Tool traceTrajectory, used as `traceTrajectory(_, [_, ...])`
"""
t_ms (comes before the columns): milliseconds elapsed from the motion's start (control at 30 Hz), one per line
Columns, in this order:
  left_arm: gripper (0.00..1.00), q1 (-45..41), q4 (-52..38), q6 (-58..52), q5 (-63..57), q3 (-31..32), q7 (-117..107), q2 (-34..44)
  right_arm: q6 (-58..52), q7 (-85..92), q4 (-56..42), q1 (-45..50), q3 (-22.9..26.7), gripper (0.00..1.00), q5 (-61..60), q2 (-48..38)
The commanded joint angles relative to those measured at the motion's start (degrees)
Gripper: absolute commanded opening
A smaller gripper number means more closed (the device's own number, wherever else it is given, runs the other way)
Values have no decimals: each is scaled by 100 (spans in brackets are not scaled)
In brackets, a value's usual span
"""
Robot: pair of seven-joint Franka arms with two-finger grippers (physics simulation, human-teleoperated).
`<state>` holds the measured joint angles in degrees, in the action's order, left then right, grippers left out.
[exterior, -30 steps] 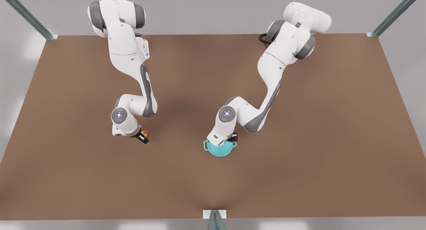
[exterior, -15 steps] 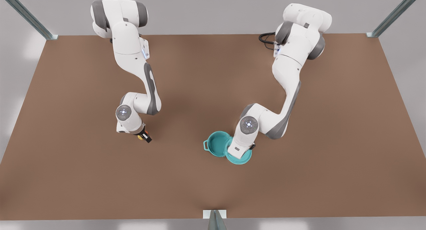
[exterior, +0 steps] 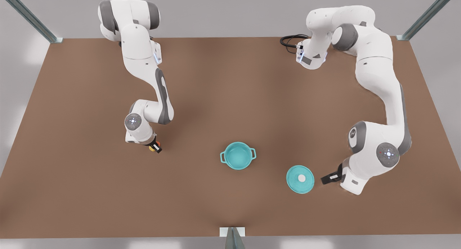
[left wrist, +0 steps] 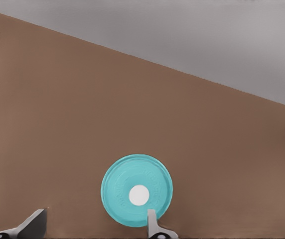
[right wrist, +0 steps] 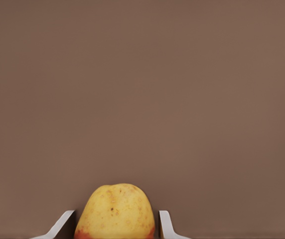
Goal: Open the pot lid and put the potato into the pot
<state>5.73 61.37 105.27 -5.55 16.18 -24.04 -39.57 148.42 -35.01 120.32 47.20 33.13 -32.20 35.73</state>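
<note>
1. Two teal pieces lie apart on the table (exterior: pixel 90 205): pot (exterior: pixel 237 155) uncovered, teal inside, loop handles on opp. sides, near mid-table twd the near edge; pot lid (exterior: pixel 300 179), flat disc w/ white knob at centre, lies flat nearer the front view's right edge.
2. Potato (right wrist: pixel 115 211): yellow, red-orange blotch at its base, sits between the right hand (exterior: pixel 155 147) fingers (right wrist: pixel 165 221), which close on both its sides; well off from the pot, twd the front view's left edge.
3. Left hand (exterior: pixel 329 178) just beside the lid, not touching; fingers (left wrist: pixel 152 221) spread wide, holding nothing.
4. Hidden: potato mostly covered by hand in front view; finger bases cut off in both wrist views.
5. Room: bare table all round pot; wide clear strip along near edge.
</note>
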Motion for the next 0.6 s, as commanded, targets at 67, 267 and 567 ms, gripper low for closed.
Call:
traceTrajectory(67, [100,570,2249,-769,740,43,2386,2349,2,-58,9,18,1,66,-14,-5])
traceTrajectory(267, [100,-547,2353,-1061,1144,-1328,2536,2375,2,-58,18,35,1,59,-14,-14])
traceTrajectory(567, [100,-555,2424,-1544,1118,-1302,2413,2367,-85,-111,18,44,1,56,-14,-286])
